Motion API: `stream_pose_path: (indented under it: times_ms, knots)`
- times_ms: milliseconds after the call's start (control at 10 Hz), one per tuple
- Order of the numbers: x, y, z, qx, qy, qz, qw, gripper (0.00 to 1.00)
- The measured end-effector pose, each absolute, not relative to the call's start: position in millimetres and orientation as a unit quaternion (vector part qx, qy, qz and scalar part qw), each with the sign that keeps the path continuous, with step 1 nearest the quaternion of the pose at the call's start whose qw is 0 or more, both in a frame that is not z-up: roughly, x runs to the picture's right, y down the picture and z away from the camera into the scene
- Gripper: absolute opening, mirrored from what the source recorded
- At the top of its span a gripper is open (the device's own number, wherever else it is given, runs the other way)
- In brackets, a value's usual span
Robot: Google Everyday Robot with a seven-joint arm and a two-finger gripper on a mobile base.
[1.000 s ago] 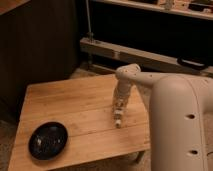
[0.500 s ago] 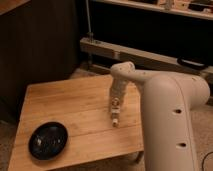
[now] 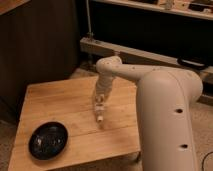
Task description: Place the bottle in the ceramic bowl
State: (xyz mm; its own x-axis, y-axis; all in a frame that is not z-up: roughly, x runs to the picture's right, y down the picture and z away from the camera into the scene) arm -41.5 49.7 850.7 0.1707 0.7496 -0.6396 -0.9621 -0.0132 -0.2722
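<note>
The black ceramic bowl (image 3: 48, 140) sits on the front left of the wooden table (image 3: 55, 102). My gripper (image 3: 100, 107) points down over the middle of the table, at the end of the white arm (image 3: 165, 105). It is shut on the small whitish bottle (image 3: 100, 116), which hangs below the fingers with its lower end just above the table top. The bottle is to the right of the bowl and a little farther back, about one bowl width from it.
The big white arm body fills the right side and hides the table's right edge. A grey metal rail (image 3: 135, 52) and dark shelving stand behind the table. A dark wall panel (image 3: 35, 45) is at the left. The floor is carpeted.
The gripper has moved left across the table towards the bowl, carrying the bottle with it. The bowl has not moved.
</note>
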Motion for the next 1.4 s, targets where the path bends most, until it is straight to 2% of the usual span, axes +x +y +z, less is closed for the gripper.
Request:
stream_pose_path:
  times_ms: [200, 500, 1400]
  knots:
    - [-89.0, 34.9, 808.9, -0.345, 0.127, 0.585, 0.723, 0.0]
    - [-164.0, 39.4, 767.6, -0.361, 0.065, 0.523, 0.77, 0.0]
    - [-284.5, 82.9, 699.8, -0.419, -0.088, 0.335, 0.839, 0.0]
